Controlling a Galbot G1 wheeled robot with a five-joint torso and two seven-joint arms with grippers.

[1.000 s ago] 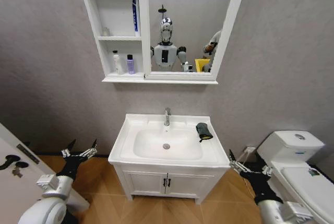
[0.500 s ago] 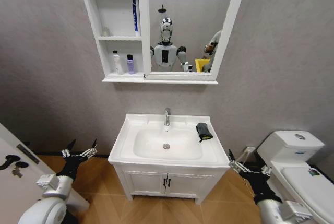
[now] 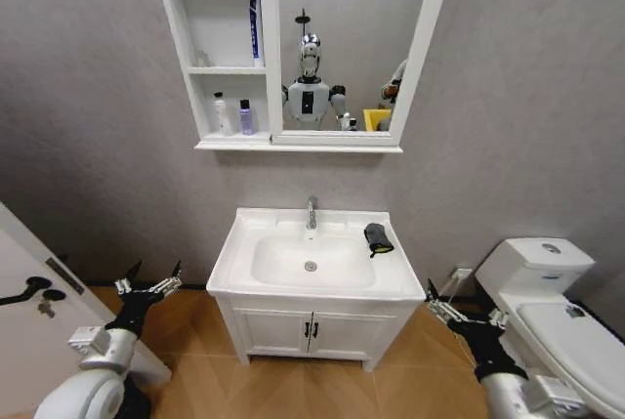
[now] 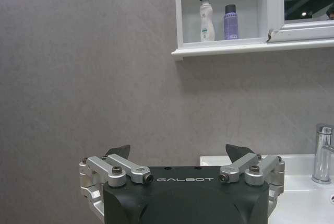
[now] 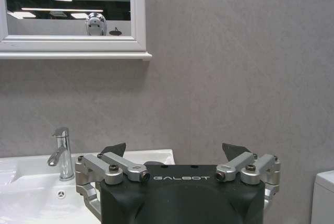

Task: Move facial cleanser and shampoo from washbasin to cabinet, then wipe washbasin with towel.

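The white washbasin (image 3: pixel 227 268) stands under the wall cabinet (image 3: pixel 179 38), with the dark towel (image 3: pixel 378 238) bunched on its right rim beside the chrome tap (image 3: pixel 312 214). A white bottle (image 3: pixel 224 113) and a purple bottle (image 3: pixel 245 117) stand side by side on the cabinet's lower shelf; which is facial cleanser and which shampoo I cannot tell. My left gripper (image 3: pixel 154 271) hangs open low at the basin's left, and my right gripper (image 3: pixel 465 304) hangs open low at its right. Both are empty and well short of the basin. From the wrists, the left gripper (image 4: pixel 178 151) and right gripper (image 5: pixel 174 148) each show spread fingers.
A white toilet (image 3: pixel 547 287) stands close beside my right arm. A white door with a black handle (image 3: pixel 29 292) is at my left. The two-door vanity (image 3: pixel 311 333) sits under the basin. A blue tube (image 3: pixel 254 28) leans on an upper shelf.
The whole picture has shifted and the basin looks a little smaller and farther, so the camera has moved. Both grippers keep their pose, and the towel and bottles stay put.
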